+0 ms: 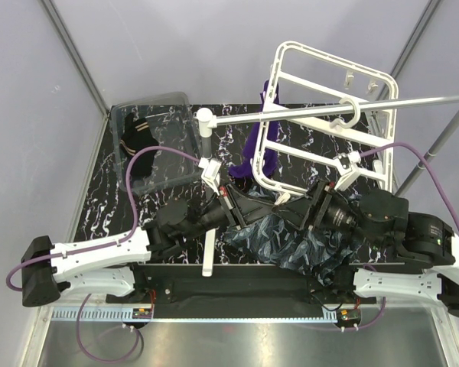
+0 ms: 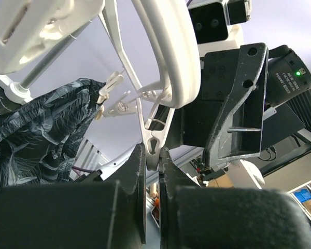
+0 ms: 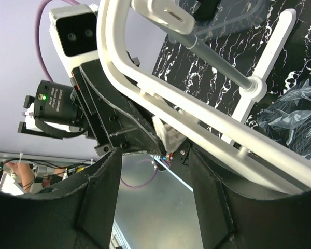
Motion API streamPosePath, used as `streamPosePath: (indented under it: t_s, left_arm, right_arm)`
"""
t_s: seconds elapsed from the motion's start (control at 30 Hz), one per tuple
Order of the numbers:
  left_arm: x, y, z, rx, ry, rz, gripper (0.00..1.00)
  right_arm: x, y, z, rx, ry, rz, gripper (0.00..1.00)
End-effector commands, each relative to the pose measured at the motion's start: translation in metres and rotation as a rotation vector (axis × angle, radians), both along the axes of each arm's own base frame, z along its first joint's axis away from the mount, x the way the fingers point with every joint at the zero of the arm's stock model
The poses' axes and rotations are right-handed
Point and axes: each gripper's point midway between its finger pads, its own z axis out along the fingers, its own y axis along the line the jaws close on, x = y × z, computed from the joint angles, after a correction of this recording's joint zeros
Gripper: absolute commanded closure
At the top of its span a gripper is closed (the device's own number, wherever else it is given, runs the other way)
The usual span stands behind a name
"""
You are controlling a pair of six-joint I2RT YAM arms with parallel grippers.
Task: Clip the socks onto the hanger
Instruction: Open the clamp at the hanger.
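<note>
1. At the far left corner of the black marbled table (image 1: 107, 206) we see a clear bin (image 1: 182, 107). A dark bundle (image 1: 138, 131) lies in it; we cannot tell what it is.
2. Across the middle runs a grey rod (image 1: 413, 102), held on the left by a white post (image 1: 206, 153). The post stands just beside the left gripper (image 2: 153, 155), and the rod crosses above both arms.
3. Below the grippers a dark patterned sock (image 1: 291, 241) hangs from a clip of the hanger. A purple sock (image 1: 258, 153) hangs at the left side of the hanger (image 1: 329, 73).
4. We see the hanger over the middle-right of the table, its hook (image 1: 352, 115) over the rod. The frame slopes, far edge raised and near edge low by the grippers. Foreshortening hides which side is longer.
5. Our left gripper's jaws are nearly together, pinching a white clip (image 2: 153, 140) that dangles from the frame.
6. Our right gripper (image 3: 154, 155) has its jaws spread wide with nothing between them. It sits just under a frame bar, facing the left gripper.
</note>
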Motion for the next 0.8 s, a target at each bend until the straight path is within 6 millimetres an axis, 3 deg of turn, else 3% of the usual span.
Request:
streamPosePath:
  t_s: [0.0, 0.23, 0.37, 0.43, 0.77]
  left_arm:
    - [-0.015, 0.015, 0.052, -0.175, -0.086, -0.027, 1.00]
    - [-0.030, 0.015, 0.070, -0.250, -0.098, -0.102, 1.00]
    - [-0.030, 0.013, 0.066, -0.241, -0.085, -0.102, 1.00]
    - [-0.030, 0.012, 0.062, -0.239, -0.075, -0.106, 1.00]
    - [-0.031, 0.009, 0.052, -0.241, -0.045, -0.121, 1.00]
  right_arm:
    - [-0.001, -0.012, -0.001, 0.013, -0.032, -0.007, 0.38]
    - [0.014, -0.021, 0.001, 0.134, -0.072, -0.108, 0.37]
    - [0.019, -0.009, 0.023, 0.200, -0.119, -0.105, 0.37]
    - [0.023, -0.003, 0.024, 0.184, -0.120, -0.118, 0.37]
    - [0.034, -0.014, 0.046, 0.243, -0.155, -0.199, 0.43]
